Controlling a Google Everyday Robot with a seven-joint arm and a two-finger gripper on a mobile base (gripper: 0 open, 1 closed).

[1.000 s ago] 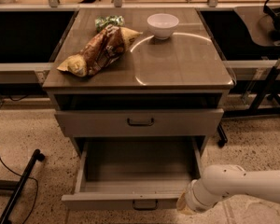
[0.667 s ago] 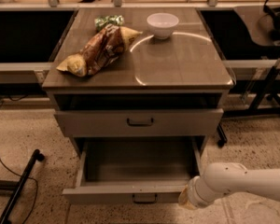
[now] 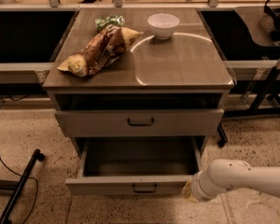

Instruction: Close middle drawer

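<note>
The middle drawer is the grey-beige one pulled far out below the wider drawer, with a low front panel, a small dark bar handle and an empty deep box. My gripper is at the right end of that front panel, at the tip of my white arm, which comes in from the lower right. The gripper seems to touch the panel's right end. The arm's wrist hides most of the gripper.
The wider top drawer stands slightly open above. On the cabinet top lie a chip bag, a green packet and a white bowl. A black stand leg lies on the floor at left, chair legs at right.
The middle drawer's front panel has moved back toward the cabinet, and my arm and gripper have moved inward with it.
</note>
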